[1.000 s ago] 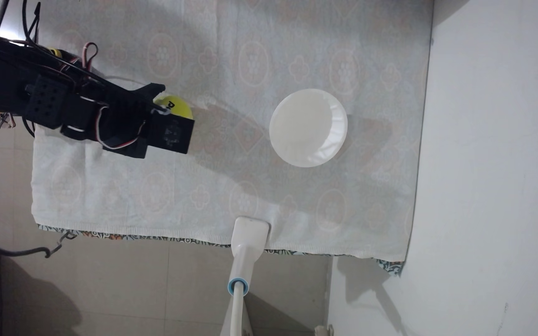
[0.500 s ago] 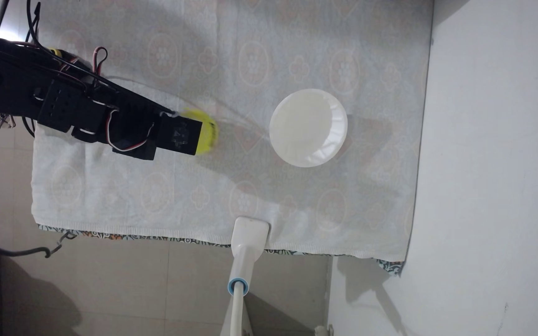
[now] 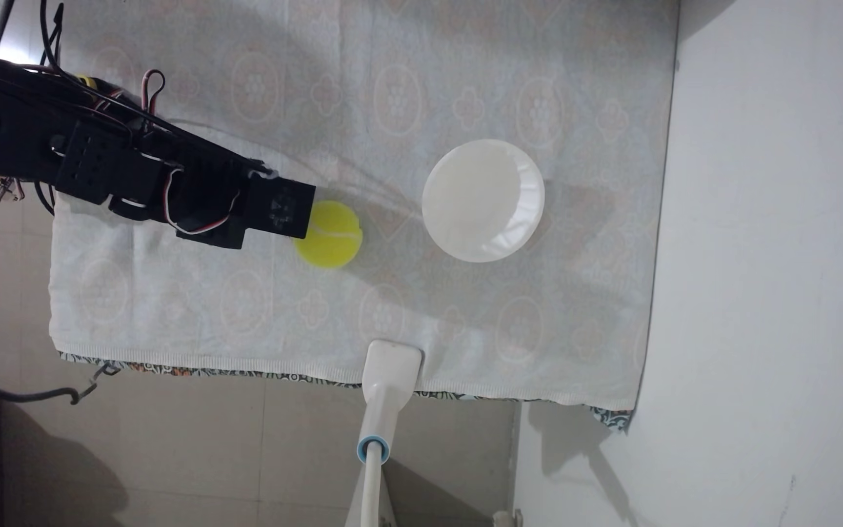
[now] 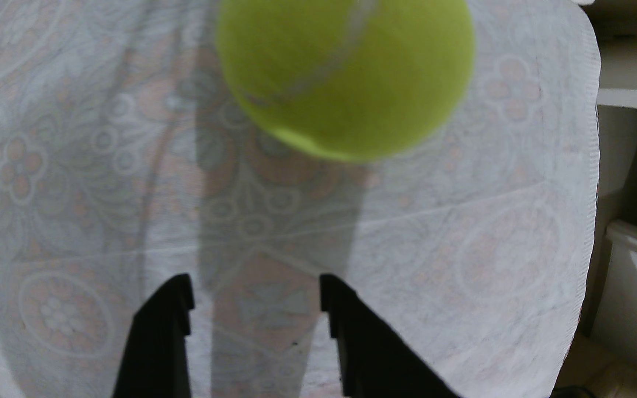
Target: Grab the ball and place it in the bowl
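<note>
1. Since the earlier frames the ball (image 3: 331, 238) has left the black arm (image 3: 105, 162): a second ago it sat tucked under the arm's front end, half a second ago it was a yellow blur at the edge of the camera block, and now it lies free on the cloth, further toward the bowl (image 3: 483, 200) and lower in the fixed view. The arm itself has shifted only slightly.
2. In the fixed view the ball rests just beside the lower right corner of the arm's black camera block (image 3: 280, 210), its pale seam facing up. It lies between the arm and the bowl, well short of the bowl's rim.
3. The bowl stands upright on the cloth to the right of the ball, nothing inside it, its ribbed inner wall catching light on the right side.
4. In the wrist view the end effector (image 4: 257, 291) shows two black fingers (image 4: 163, 325) spread apart with bare patterned cloth between them; it is released and grips nothing.
5. In that view the ball (image 4: 347, 76) sits ahead of the fingertips, offset to the right and clear of both. It looks blurred, so it may be rolling, though that cannot be told for certain.
6. A white patterned cloth (image 3: 257, 304) covers the desk, and a white clamp with a gooseneck stem (image 3: 389, 375) grips its lower edge in the fixed view.
</note>
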### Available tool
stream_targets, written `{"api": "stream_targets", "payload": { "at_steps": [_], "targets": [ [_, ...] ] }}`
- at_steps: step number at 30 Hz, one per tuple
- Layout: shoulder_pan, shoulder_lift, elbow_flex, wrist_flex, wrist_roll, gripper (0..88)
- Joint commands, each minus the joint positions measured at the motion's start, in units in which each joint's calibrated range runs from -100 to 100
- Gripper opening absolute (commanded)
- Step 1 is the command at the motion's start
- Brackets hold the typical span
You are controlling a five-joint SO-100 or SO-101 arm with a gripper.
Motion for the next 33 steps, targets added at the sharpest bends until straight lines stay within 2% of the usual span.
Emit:
{"api": "stream_targets", "payload": {
  "at_steps": [1,4,7,10,17,22,33],
  "targets": [
    [-0.4,-2.6,-0.2,-0.2,0.5,22.8],
    [-0.3,-3.0,-0.1,-0.2,0.5,24.4],
    [0.6,-3.7,0.0,-0.2,-0.7,33.0],
    [1.8,-5.4,-0.3,1.2,-0.9,38.0],
    [3.5,-8.5,-4.2,5.7,-0.7,41.7],
    [7.1,-9.3,-7.1,7.1,-1.0,50.3],
    [13.8,0.3,-17.0,3.9,1.3,50.7]
  ]
}}
